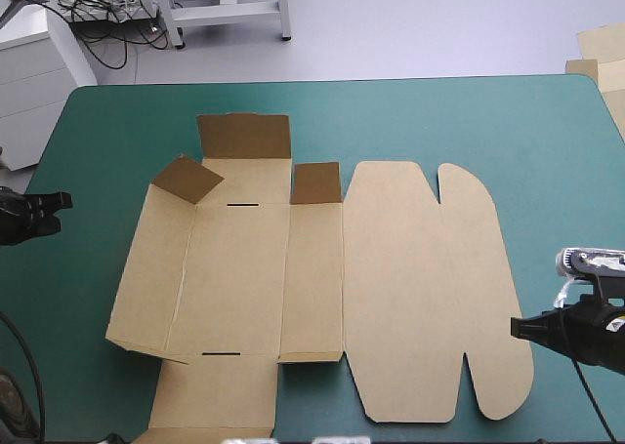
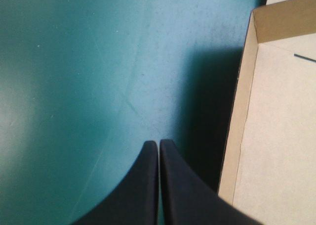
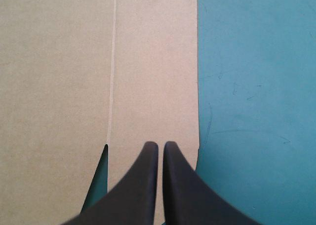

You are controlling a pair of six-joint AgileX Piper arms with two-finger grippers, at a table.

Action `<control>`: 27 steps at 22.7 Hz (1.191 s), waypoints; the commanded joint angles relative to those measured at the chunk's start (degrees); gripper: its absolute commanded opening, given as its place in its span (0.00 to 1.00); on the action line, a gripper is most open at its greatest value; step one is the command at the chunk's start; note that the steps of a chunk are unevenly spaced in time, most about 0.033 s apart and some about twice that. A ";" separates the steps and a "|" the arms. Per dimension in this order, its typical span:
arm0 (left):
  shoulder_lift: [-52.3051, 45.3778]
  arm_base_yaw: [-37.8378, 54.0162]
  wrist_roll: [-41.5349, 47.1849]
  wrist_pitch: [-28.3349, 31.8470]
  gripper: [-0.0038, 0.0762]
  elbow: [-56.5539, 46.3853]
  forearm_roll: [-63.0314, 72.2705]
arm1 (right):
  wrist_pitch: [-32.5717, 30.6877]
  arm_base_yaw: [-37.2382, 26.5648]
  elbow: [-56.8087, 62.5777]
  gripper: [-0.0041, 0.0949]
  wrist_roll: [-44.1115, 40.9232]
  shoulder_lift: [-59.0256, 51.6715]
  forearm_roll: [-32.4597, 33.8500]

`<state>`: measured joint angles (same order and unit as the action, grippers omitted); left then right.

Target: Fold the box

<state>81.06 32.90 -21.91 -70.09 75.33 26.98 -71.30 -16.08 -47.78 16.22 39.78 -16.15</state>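
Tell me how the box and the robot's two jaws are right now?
Box: unfolded, mostly flat on the table, far flaps raised.
Left jaws: shut, empty, over bare table beside the box.
Right jaws: shut, empty, at the box's right edge.

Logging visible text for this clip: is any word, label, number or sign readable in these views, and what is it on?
No text can be read in any view.
The box is plain brown board. Its only marks are two short dark slots, not print.
The teal-green cover shows only faint scuffs.
The left pincer and right pincer are plain black, with no lettering.
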 commanded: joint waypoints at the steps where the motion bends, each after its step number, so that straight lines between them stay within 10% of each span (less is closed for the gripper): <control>1: -1.71 0.03 -0.14 0.47 0.05 1.42 0.79 | 1.26 0.02 -1.38 0.06 0.74 0.15 -1.26; 8: -1.12 0.03 -0.14 -1.21 0.16 1.42 -2.01 | 1.76 0.02 -1.38 0.06 1.57 0.15 -1.71; 15: -1.12 0.03 0.03 -2.30 0.96 1.42 -1.69 | 1.88 0.02 -1.38 0.06 1.57 0.15 -2.62; 27: -1.12 -1.02 -7.55 -3.55 0.95 -2.20 9.98 | 1.88 0.02 -1.38 0.02 1.57 0.15 -2.62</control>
<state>81.40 32.84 -26.19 -70.67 73.76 32.13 -71.30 -16.08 -47.73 17.25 39.78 -17.61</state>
